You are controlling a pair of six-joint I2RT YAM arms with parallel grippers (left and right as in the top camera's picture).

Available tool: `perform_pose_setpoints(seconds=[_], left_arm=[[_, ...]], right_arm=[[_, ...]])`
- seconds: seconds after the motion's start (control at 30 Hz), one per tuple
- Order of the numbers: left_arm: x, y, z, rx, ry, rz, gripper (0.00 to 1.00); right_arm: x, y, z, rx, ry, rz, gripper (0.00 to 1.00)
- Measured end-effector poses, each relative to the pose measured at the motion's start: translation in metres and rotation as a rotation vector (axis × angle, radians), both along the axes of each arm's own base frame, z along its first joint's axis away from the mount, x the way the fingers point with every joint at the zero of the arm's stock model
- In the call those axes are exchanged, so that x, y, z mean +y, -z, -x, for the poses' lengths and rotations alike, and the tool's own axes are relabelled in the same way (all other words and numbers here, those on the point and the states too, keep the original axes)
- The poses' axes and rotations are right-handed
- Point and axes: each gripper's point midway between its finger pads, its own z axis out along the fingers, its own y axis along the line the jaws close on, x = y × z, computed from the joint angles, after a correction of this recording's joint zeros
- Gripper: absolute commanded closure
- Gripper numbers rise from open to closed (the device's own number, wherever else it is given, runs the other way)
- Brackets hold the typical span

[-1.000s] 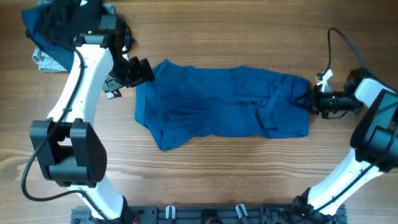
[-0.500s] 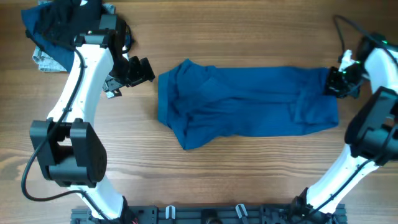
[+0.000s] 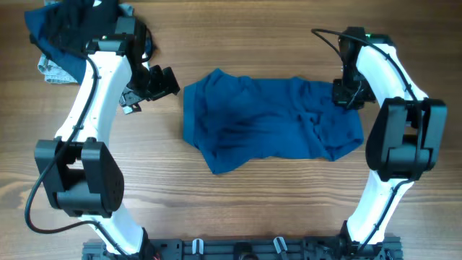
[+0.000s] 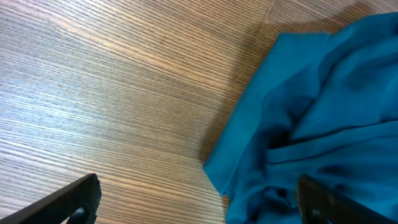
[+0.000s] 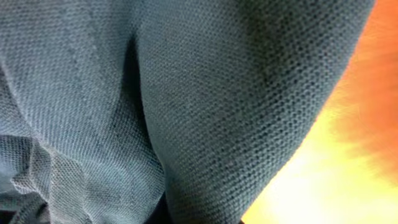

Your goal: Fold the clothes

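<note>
Bending inward, right pincer (image 3: 346, 97) seemingly gripping garment (image 3: 260, 124)

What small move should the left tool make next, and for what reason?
Probably slide the left tool right onto the upper left corner of the blue garment and close there. It is open and apart from the cloth, which lies rumpled, while the right tool seems to hold the opposite edge.

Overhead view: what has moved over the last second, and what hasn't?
The right gripper dragged the blue garment rightwards, then came back left, bunching its right end; whether it grips the cloth is unclear. The left gripper, open beside the garment's left edge, and the clothes pile stayed put.
</note>
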Motion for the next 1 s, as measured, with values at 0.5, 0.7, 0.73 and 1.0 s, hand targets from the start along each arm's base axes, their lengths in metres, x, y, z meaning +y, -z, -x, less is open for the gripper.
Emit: perform_pose_setpoints(seconds=[0.5, 0.7, 0.73, 1.0], left_arm=[[0.000, 0.000, 0.000, 0.000, 0.000, 0.000, 0.00], [0.000, 0.000, 0.003, 0.014, 0.000, -0.001, 0.00], [0.000, 0.000, 0.004, 0.015, 0.000, -0.001, 0.00], [0.000, 0.000, 0.006, 0.026, 0.000, -0.002, 0.00]], right_arm=[[-0.026, -0.086, -0.012, -0.175, 0.024, 0.131, 0.95], [0.008, -0.087, -0.017, -0.178, -0.064, 0.125, 0.94], [0.012, -0.087, -0.018, -0.179, -0.075, 0.124, 0.94], [0.006, -0.076, -0.013, -0.158, -0.082, 0.172, 0.95]])
